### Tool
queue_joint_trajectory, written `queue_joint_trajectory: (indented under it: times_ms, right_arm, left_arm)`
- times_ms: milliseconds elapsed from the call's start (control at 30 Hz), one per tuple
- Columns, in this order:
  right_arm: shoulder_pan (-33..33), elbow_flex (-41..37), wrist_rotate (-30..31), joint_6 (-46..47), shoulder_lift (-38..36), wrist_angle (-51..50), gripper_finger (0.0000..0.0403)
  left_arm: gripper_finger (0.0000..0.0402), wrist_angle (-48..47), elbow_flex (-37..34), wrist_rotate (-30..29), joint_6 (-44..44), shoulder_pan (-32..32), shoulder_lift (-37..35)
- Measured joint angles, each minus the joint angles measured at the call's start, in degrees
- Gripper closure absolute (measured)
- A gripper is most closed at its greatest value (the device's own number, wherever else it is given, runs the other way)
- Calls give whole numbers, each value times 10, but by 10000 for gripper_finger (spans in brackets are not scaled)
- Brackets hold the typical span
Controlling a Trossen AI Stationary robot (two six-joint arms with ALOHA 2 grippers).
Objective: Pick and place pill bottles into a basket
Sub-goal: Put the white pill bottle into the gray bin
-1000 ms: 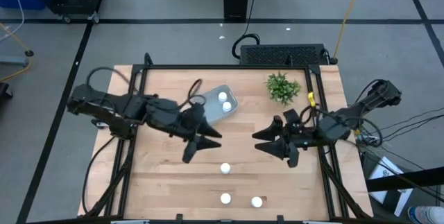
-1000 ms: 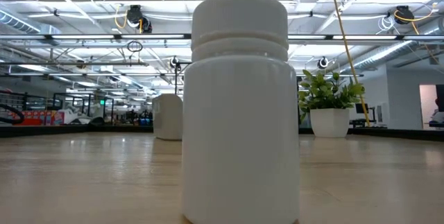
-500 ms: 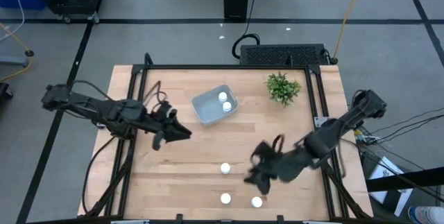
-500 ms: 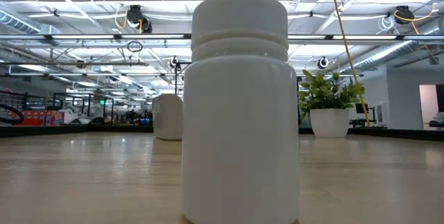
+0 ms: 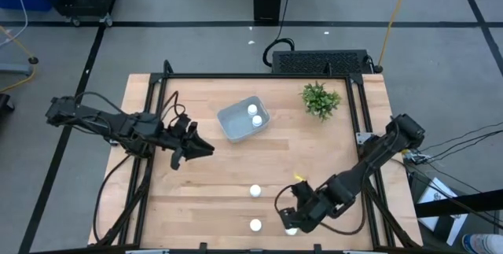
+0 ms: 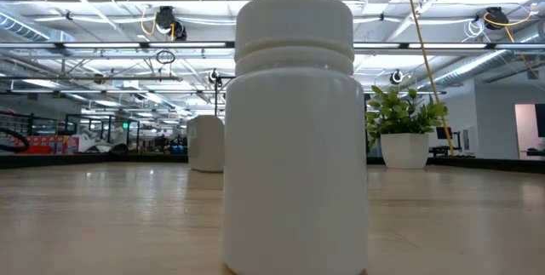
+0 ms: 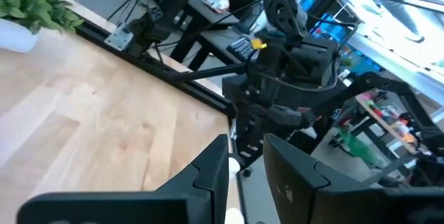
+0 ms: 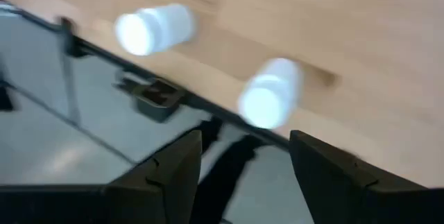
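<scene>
Five white pill bottles show from above. Two lie inside the basket (image 5: 242,119), which sits a little toward eleven o'clock of the desk's (image 5: 196,199) centre: one bottle (image 5: 252,109) nearer the far rim, the other (image 5: 257,120) just beside it. The other three stand on the bare wood near the six o'clock edge: one (image 5: 255,192) alone, one (image 5: 255,225) nearer the edge at its six o'clock, and one (image 5: 291,230) at the second's three o'clock, partly covered by the right hand (image 5: 292,216).

The right hand hangs low directly over that last bottle with its fingers spread partway; in the right wrist view the bottle stands just ahead of the gap between the two fingers (image 8: 173,165), not yet gripped, with a second bottle farther off.

The left hand (image 5: 200,149) hovers at the basket's eight o'clock, well apart from every bottle, its fingers slightly open and holding nothing.

A small green plant (image 5: 320,100) stands toward the one o'clock corner of the desk.
</scene>
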Motion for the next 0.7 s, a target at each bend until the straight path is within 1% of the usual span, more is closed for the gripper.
queue_joint_trajectory:
  times_ms: [67, 133, 167, 300, 400, 433, 467, 500, 533, 600, 700]
  right_arm:
    - [1, 0, 13, 0, 8, 39, 192]
    - [1, -5, 31, -32, 13, 65, 192]
    - [1, -8, 41, -47, 13, 69, 193]
    - [-5, -9, 47, -74, -1, 70, 193]
    - [-4, -8, 98, -75, -1, 146, 193]
    - [-3, -8, 103, -82, -1, 171, 193]
    - [-2, -8, 103, -116, -1, 188, 193]
    - [-5, -8, 100, -130, -1, 200, 193]
    - [-9, -8, 89, -116, -2, 206, 193]
    - [-13, -3, 97, -100, -1, 210, 196]
    - [-18, 39, 107, -110, 1, 180, 205]
  left_arm:
    - [305, -2, 0, 0, -1, 1, 2]
    - [305, -3, 0, 0, -1, 2, 3]
    - [305, -2, 0, 0, -1, 2, 2]
    - [304, -3, 0, 4, -8, 2, 3]
    - [304, -2, 0, 15, -17, 2, 2]
    - [304, -2, 0, 15, -18, 2, 2]
    - [304, -2, 0, 15, -18, 2, 2]
    - [304, -1, 0, 15, -17, 2, 2]
    - [304, -1, 0, 15, -17, 2, 2]
    - [304, -2, 0, 15, -16, 2, 2]
    - [304, -2, 0, 15, -18, 2, 2]
